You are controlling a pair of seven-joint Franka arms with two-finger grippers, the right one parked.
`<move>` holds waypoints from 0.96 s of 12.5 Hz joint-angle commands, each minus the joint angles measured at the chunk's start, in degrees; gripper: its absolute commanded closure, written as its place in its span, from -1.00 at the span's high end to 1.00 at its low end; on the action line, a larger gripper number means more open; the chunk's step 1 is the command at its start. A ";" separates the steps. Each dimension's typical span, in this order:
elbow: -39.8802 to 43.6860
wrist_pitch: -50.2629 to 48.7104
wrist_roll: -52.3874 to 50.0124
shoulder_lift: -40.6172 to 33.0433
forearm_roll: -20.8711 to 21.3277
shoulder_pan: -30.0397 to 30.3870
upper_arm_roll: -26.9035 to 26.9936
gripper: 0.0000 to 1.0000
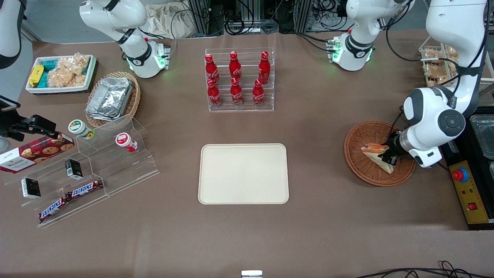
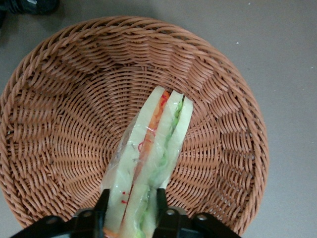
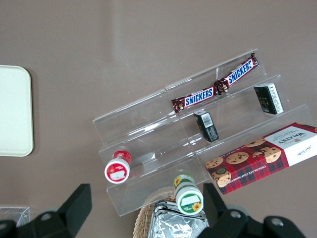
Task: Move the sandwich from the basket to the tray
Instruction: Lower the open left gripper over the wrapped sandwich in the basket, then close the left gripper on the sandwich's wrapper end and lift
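Sandwich was in the basket, wrapped wedge standing on edge, filling layers showing, pointed end toward the basket's middle. Gripper was pinching the sandwich's wide end, one black finger pressed on each bread face. In the front view the sandwich sat over the basket's middle, with the gripper reaching in from the working arm's end of the table. Whether the sandwich touched the basket floor, cannot tell. Tray lay flat, well apart from the basket, toward the parked arm's end, nothing on it. Rack of red bottles stood farther from the front camera than the tray. Clear stepped shelf with snacks sat farther still toward the parked arm's end.
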 commanded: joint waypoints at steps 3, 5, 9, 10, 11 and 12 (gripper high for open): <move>6.37 -6.31 -0.01 -1.03 0.98 -0.03 -0.55 -1.00; 14.88 -16.49 2.26 -0.76 0.55 -0.47 -0.81 -1.00; 30.80 -31.80 12.10 -0.32 0.02 -0.65 -7.73 -1.00; 33.62 -33.05 14.73 0.29 0.10 -0.65 -10.37 -1.00; 36.17 -32.80 18.32 1.25 0.63 -0.65 -13.52 -1.00; 38.98 -32.63 21.49 3.17 0.55 -0.65 -16.51 -1.00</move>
